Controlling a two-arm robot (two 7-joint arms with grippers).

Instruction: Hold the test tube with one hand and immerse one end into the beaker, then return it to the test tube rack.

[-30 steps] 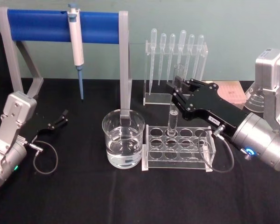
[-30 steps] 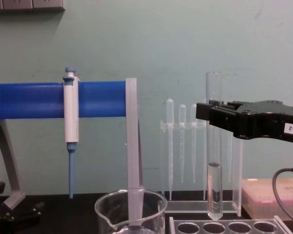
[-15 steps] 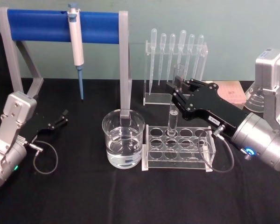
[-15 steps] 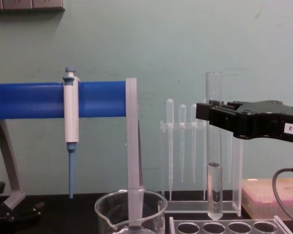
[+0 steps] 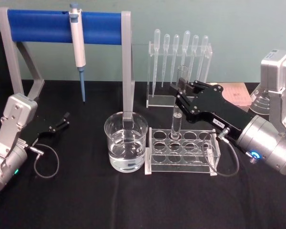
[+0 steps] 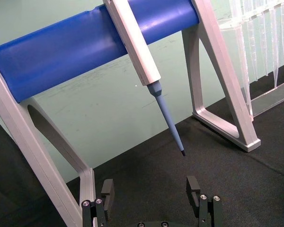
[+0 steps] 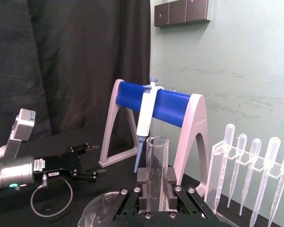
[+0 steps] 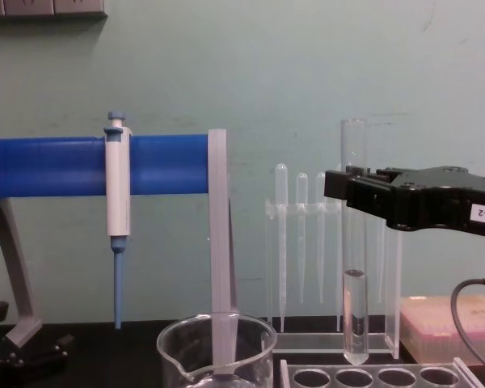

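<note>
One test tube unmoved in right gripper, above rack

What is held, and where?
Right claw grips the long clear glass test tube on its upper part, below the rim; left claw, open, holds nothing.

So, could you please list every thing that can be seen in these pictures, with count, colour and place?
test tube: 1, clear, held upright over the rack's back row
beaker: 1, clear, holding liquid, left of the rack
test tube rack: 1, clear, table centre
pipettor: 1, white and blue, hanging on the stand
stand: 1, blue bar and grey legs, back left
pipettes: 6, clear, in a clear holder behind the rack
box: 1, pinkish, back right
table: 1, black
left end effector: 1, black, open, low at the left
right end effector: 1, black, shut on the test tube
</note>
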